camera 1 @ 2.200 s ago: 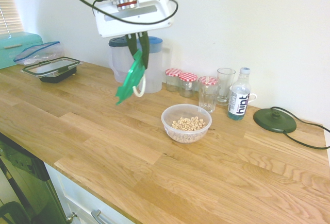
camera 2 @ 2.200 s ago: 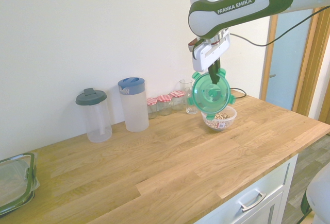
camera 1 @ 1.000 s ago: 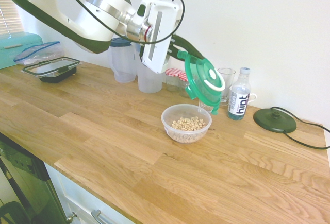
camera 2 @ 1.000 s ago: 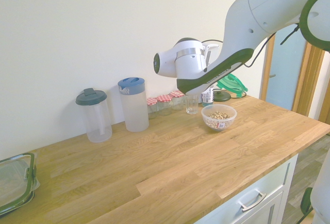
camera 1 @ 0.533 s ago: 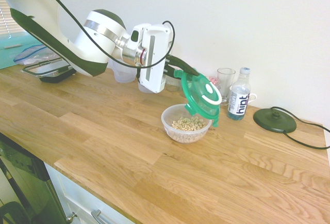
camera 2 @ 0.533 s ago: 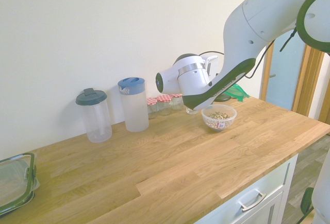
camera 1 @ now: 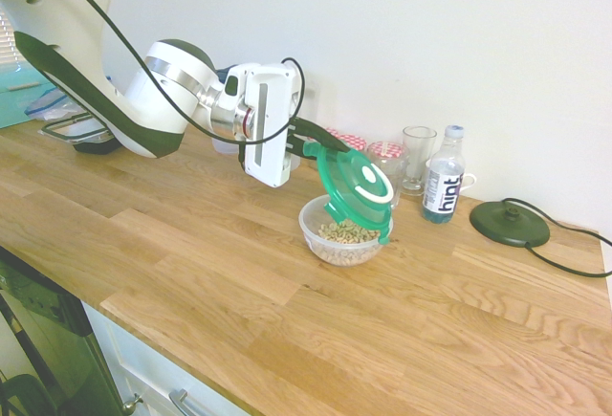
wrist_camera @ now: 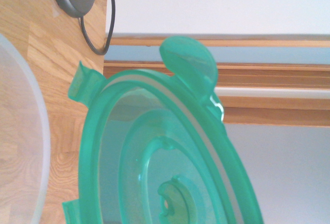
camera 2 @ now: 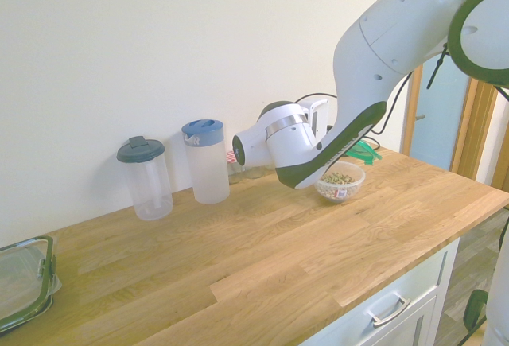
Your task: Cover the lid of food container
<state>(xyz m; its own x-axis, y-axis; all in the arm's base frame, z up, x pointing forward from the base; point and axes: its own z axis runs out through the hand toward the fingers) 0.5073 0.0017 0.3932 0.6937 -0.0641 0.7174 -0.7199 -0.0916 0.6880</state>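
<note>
End effector: we have it pinching the rim of the green lid, its fingers (camera 1: 314, 135) closed on the edge nearer the arm
Green lid (camera 1: 356, 186): we hold it tilted above the cereal bowl, its far edge lower than the gripped one, the white ring at its centre facing up and outward
Cereal bowl (camera 1: 335, 246): we see it upright on the wooden tabletop (camera 1: 191, 273), between the tabletop's front edge and the wall, partly overlapped by the lid in the first exterior view
Cereal (camera 1: 348, 232): ring-shaped pieces lie inside the bowl
Hint bottle (camera 1: 443, 179): we find it standing on the wall side of the bowl, near a clear drinking glass (camera 1: 417, 160)
Red-checked-lid jars (camera 1: 385, 163): in a row along the wall, partly behind the lid
Dark round disc (camera 1: 509, 223): flat near the wall, its cord trailing along the tabletop
Blue-lidded jug (camera 2: 207, 165): upright by the wall, beside the dark-lidded pitcher (camera 2: 146, 183)
Black-rimmed container (camera 2: 25, 282): at the tabletop's end away from the disc
</note>
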